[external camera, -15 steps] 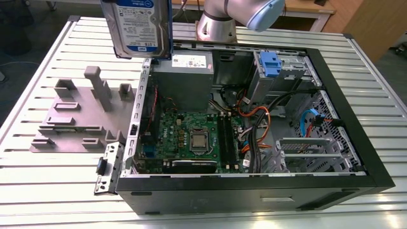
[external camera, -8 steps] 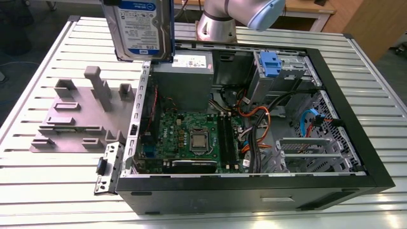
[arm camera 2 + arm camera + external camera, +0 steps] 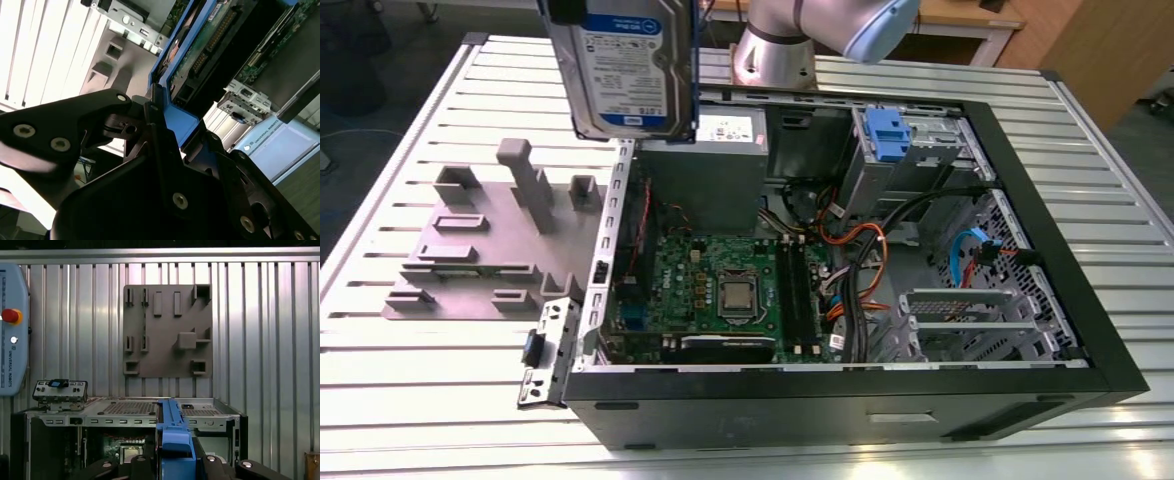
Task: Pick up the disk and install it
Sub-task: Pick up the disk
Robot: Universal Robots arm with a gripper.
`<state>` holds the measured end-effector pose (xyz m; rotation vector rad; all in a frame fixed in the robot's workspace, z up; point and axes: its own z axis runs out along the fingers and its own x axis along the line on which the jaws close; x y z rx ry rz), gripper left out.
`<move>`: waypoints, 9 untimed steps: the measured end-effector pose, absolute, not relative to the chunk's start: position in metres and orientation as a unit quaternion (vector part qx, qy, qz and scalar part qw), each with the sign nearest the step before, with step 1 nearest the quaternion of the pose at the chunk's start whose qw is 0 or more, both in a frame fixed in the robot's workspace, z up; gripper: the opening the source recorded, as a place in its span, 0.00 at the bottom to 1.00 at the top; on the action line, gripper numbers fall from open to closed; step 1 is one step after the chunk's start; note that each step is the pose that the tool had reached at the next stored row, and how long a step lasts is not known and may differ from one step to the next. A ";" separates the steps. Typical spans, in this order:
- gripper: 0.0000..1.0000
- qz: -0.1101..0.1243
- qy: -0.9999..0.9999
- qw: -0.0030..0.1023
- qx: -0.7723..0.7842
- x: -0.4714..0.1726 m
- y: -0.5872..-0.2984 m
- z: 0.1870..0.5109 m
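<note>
The disk (image 3: 620, 65), a silver drive with a white-and-blue label in a blue bracket, hangs upright in the air at the top of the exterior view. It is above the open computer case's (image 3: 1067, 250) wall on the exterior view's left. In the second wrist view my gripper (image 3: 160, 115) is shut on the disk's blue bracket (image 3: 177, 122), and the drive's green circuit board (image 3: 200, 45) faces the camera. The first wrist view shows the bracket (image 3: 172, 435) edge-on between the black fingers (image 3: 220, 467), with the case below.
A grey fixture plate (image 3: 480, 240) with raised blocks lies on the slatted table beside the case. Inside the case are a motherboard (image 3: 720, 290), cables and a drive bay with a blue clip (image 3: 887, 135). The arm's base (image 3: 781, 50) stands behind. A pendant (image 3: 10, 335) lies nearby.
</note>
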<state>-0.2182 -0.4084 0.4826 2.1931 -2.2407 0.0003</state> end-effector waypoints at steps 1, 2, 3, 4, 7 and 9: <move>0.36 0.000 -0.715 0.003 0.700 -0.214 -0.409 0.482; 0.36 0.000 -0.715 0.003 0.699 -0.210 -0.409 0.482; 0.36 0.000 -0.715 0.003 0.699 -0.205 -0.410 0.482; 0.36 0.000 -0.715 0.003 0.699 -0.201 -0.410 0.482; 0.36 0.000 -0.715 0.003 0.699 -0.187 -0.411 0.482; 0.36 0.000 -0.715 0.003 0.700 -0.178 -0.411 0.482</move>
